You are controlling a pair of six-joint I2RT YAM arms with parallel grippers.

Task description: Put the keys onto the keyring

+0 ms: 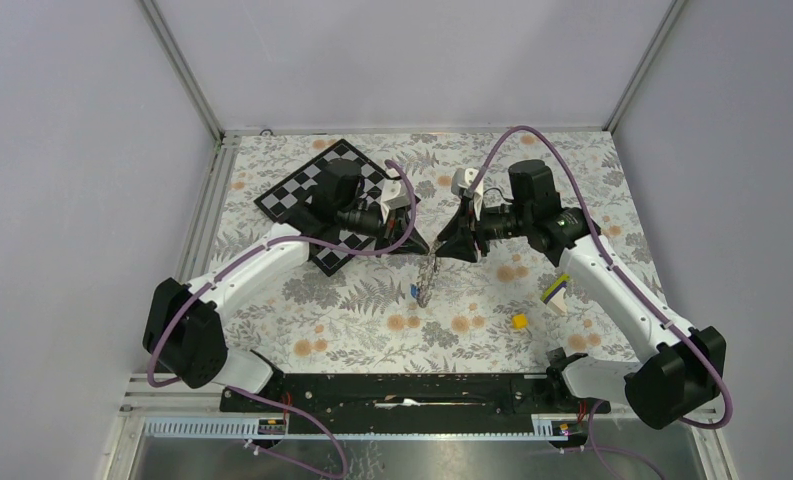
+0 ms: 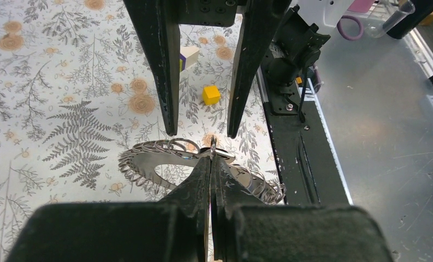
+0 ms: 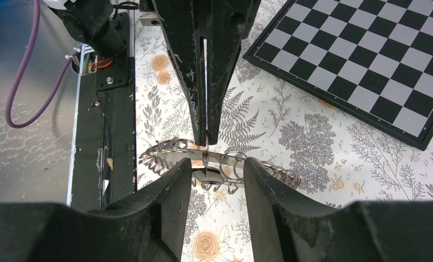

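The left gripper (image 2: 211,157), fingers pressed together, pinches the keyring (image 1: 429,272) just off the chessboard's (image 1: 294,195) right corner, likely to steady it. The right gripper (image 3: 218,166) straddles the ring, jaws spread. The blue key (image 1: 413,291) hangs with the keyring.

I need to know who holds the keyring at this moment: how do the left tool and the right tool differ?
The left tool is shut, its fingers pressed together; the right tool is open, with a clear gap. The left tool pinches the keyring; the right tool only straddles it, seemingly without clamping. Both point tip to tip at the same spot on the keyring.
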